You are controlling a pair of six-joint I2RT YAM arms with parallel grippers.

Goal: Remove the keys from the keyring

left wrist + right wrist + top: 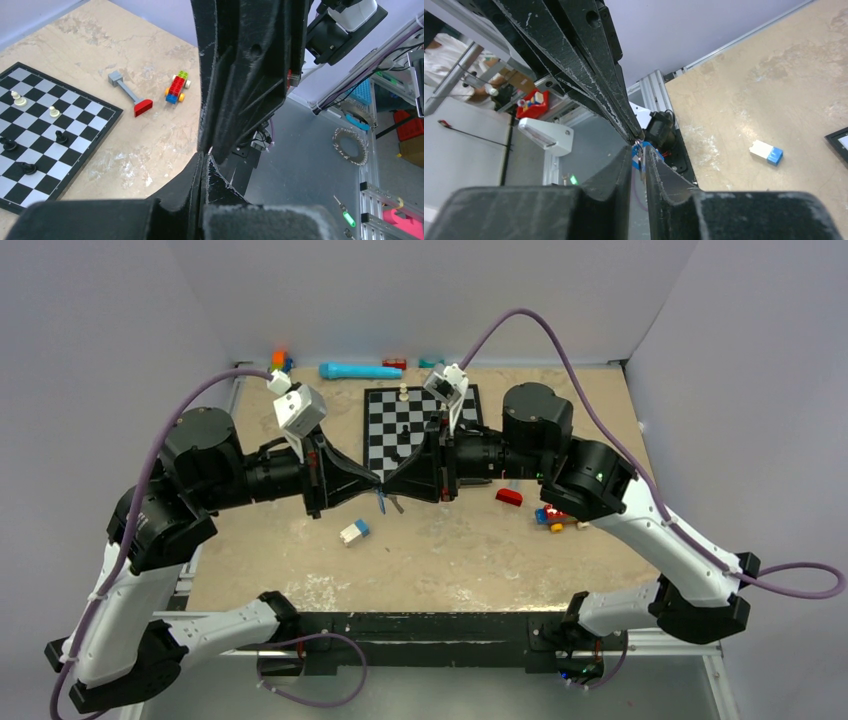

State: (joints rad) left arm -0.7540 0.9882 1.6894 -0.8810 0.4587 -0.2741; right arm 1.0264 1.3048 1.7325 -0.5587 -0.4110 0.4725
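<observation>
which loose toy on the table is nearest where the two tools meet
The blue-and-white block, just below the left tool in the top view; the red-ended grey piece and the multicoloured brick car lie farther off to the right.

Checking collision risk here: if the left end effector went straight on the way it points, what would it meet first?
The right end effector: the left end effector points at it tip to tip, apparently touching, with the keys pinched where they meet.
</observation>
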